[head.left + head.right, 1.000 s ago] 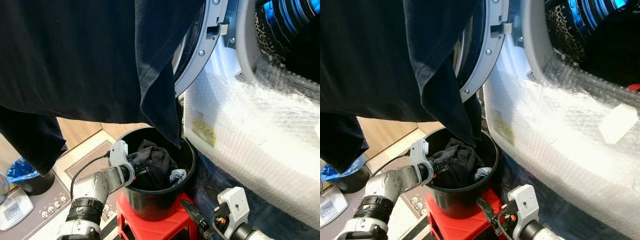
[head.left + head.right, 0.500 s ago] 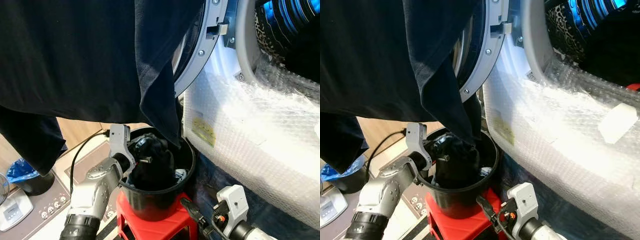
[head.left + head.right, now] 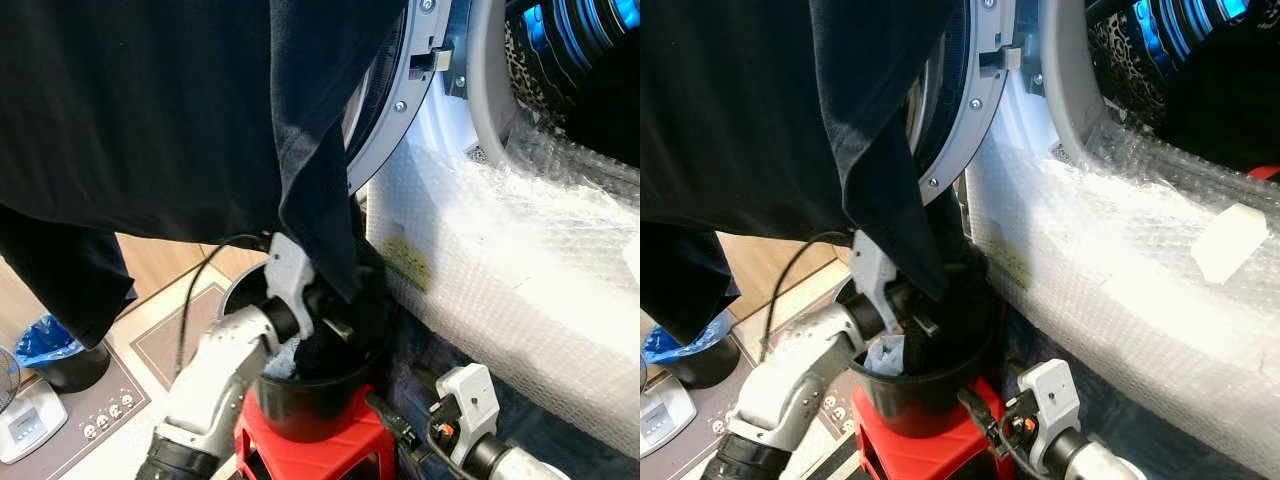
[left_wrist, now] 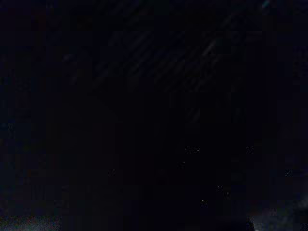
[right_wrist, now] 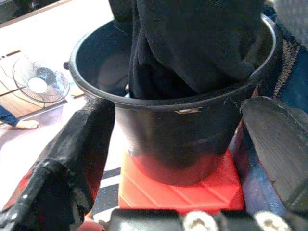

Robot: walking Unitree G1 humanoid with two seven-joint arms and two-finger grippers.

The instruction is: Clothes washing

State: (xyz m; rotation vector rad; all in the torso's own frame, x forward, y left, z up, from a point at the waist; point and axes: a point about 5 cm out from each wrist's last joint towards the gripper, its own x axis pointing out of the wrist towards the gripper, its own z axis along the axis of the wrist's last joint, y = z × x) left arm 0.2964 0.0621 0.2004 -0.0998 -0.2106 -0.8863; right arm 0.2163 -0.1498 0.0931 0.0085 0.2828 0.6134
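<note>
**Dark clothes in the black bucket**

Dark clothes piled inside the black bucket, bulging above its rim on the side nearest the washing machine. A pale scrap of fabric tucked low in the bucket beside the dark bundle. Bucket seated on a red stool, just beside the machine's bubble-wrapped front. Left hand raised above the bucket, fingers buried in the dark bundle; spread or pinching, cannot tell. Right hand low in front of the bucket, fingers spread wide to either side of its wall, touching nothing. Large dark garment draped from above, its lowest corner dipping to the bucket's rim. Round machine door swung open above the bucket.
</note>
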